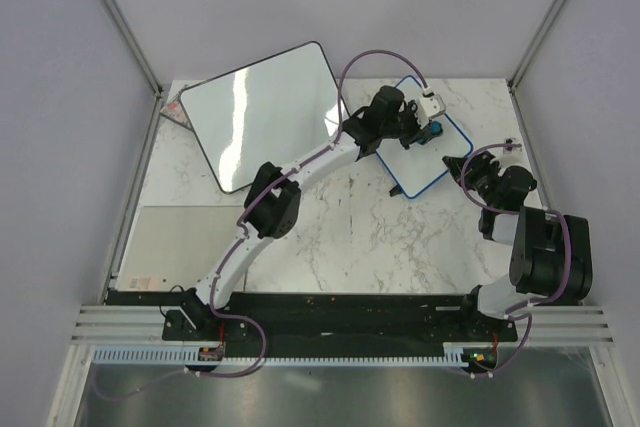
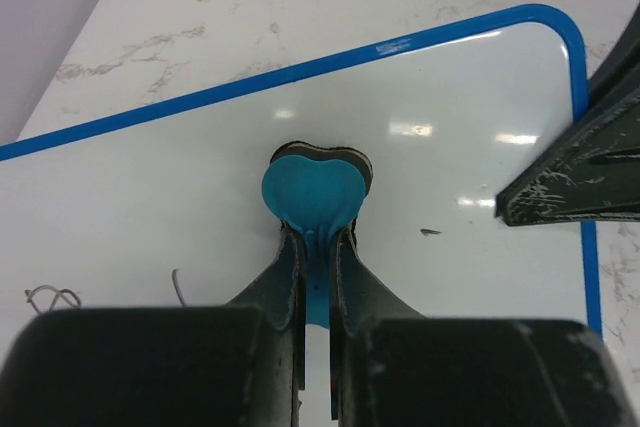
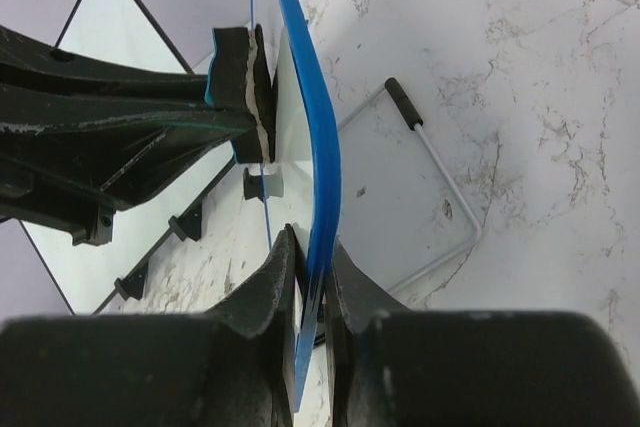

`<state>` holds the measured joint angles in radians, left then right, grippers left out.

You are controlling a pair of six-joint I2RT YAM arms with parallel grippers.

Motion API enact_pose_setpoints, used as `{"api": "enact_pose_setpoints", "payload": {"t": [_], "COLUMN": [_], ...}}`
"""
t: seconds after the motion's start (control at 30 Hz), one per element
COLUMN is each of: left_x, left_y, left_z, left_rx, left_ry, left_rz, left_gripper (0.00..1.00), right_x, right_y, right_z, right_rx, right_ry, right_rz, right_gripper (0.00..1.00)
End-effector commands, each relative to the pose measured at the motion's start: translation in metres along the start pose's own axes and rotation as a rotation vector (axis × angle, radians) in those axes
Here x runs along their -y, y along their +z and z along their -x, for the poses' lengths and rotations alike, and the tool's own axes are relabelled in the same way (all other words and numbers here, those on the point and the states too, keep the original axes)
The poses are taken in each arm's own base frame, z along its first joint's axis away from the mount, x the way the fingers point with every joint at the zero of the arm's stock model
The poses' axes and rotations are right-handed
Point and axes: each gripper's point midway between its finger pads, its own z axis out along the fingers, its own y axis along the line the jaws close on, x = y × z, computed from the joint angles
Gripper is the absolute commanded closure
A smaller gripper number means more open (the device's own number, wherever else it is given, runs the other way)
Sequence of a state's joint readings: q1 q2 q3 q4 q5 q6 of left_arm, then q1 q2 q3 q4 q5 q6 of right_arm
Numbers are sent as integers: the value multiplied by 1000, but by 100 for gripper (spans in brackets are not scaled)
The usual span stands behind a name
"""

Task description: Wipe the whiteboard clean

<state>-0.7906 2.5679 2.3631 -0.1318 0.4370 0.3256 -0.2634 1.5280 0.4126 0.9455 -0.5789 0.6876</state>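
Note:
The blue-framed whiteboard lies at the back right of the table. In the left wrist view its white surface carries faint dark scribbles at the lower left and a small mark. My left gripper is shut on a blue heart-shaped eraser, which is pressed on the board. My right gripper is shut on the board's blue frame edge, and the board looks tilted up on that side. One right finger shows over the board's right side.
The larger black-framed whiteboard lies at the back left, close to the left arm's elbow. A grey mat lies at the near left. A small reddish object sits at the back left corner. A wire stand shows under the blue board.

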Motion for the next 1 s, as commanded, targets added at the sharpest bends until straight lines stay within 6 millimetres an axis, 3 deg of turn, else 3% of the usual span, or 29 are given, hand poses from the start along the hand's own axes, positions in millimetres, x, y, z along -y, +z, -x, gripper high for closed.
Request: {"api": "enact_pose_setpoints", "payload": {"t": [0.0,0.07,0.17,0.33,0.43,0.57,0.7,0.83,0.9,0.97], "left_x": [-66,-89,-106,-122,-126,-104,-61,-19,-11,-18], "left_y": [-14,-24,-32,-41,-46,-45,-37,-29,-24,-18], "left_z": [-31,-31,-40,-64,-64,-47,-30,-25,-18,-5], "left_rx": [-70,-37,-10,-13,2,40,60,52,56,89], "left_ry": [-29,-79,-134,-194,-218,-220,-152,-87,-44,-18], "left_rz": [198,229,208,187,161,40,-127,-246,-240,-181], "left_gripper": [98,98,98,98,98,98,98,98,98,98], "right_x": [7,7,7,7,6,5,6,6,6,5], "right_y": [1,1,1,0,0,0,0,0,0,0], "right_z": [-19,-20,-20,-19,-18,-19,-20,-20,-20,-20], "right_rx": [-73,-75,-76,-75,-74,-79,-83,-87,-89,-88], "right_ry": [-59,-58,-59,-60,-64,-69,-70,-71,-72,-73], "right_rz": [-6,-4,-6,-5,-5,-2,-5,-8,-7,-3], "right_gripper": [100,100,100,100,100,100,100,100,100,100]}}
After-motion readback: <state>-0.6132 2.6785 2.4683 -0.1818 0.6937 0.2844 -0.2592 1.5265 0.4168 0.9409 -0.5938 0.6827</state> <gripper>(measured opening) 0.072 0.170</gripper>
